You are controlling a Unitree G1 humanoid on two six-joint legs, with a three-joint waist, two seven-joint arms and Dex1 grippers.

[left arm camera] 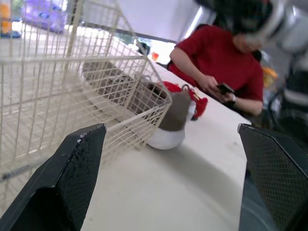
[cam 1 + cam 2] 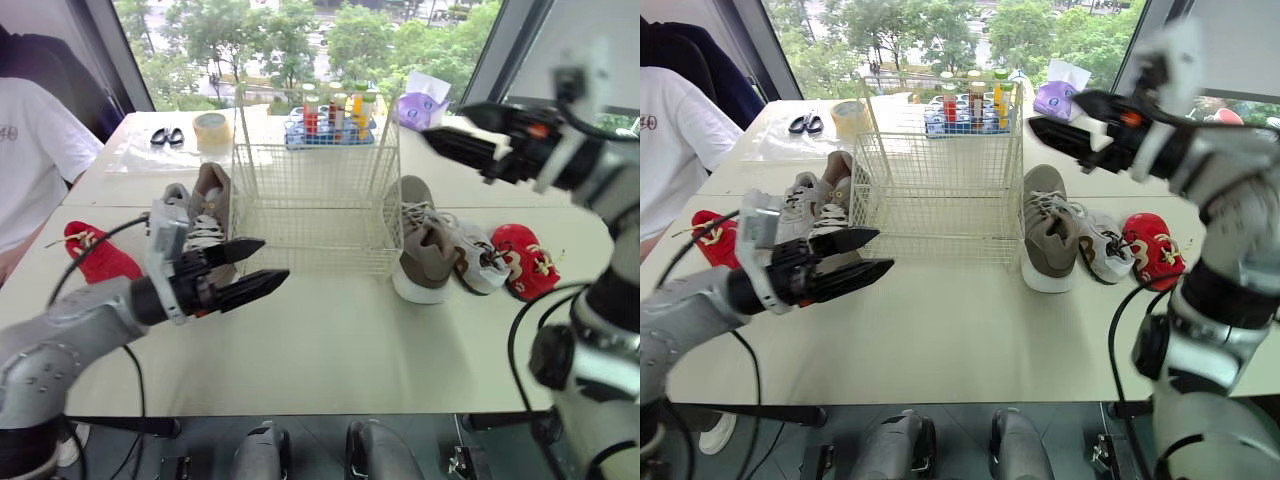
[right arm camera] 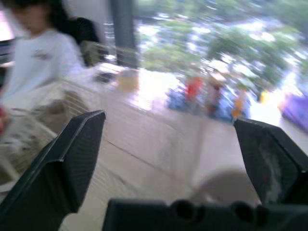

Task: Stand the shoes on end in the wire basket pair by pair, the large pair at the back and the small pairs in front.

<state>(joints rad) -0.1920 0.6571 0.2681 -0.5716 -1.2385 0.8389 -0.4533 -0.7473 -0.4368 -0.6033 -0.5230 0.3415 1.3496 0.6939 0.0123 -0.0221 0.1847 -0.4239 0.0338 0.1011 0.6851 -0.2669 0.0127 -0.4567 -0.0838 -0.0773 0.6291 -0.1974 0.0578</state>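
The cream wire basket (image 2: pixel 315 200) stands mid-table with nothing in it. On its left lie a large taupe shoe (image 2: pixel 212 195), a small grey shoe (image 2: pixel 176 205) and, further out, a red shoe (image 2: pixel 95 252). On its right lie the other taupe shoe (image 2: pixel 425 245), a small grey shoe (image 2: pixel 478 258) and a red shoe (image 2: pixel 528 260). My left gripper (image 2: pixel 272 258) is open and empty, raised well above the table in front of the basket's left corner. My right gripper (image 2: pixel 445 125) is open and empty, raised above the basket's right side.
Behind the basket are a blue rack of bottles (image 2: pixel 330 115), a tape roll (image 2: pixel 211 127), small black sandals and a purple tissue pack (image 2: pixel 422 105). A person in a white shirt (image 2: pixel 30 160) sits at the table's left; a person in red (image 1: pixel 216 67) sits at its right.
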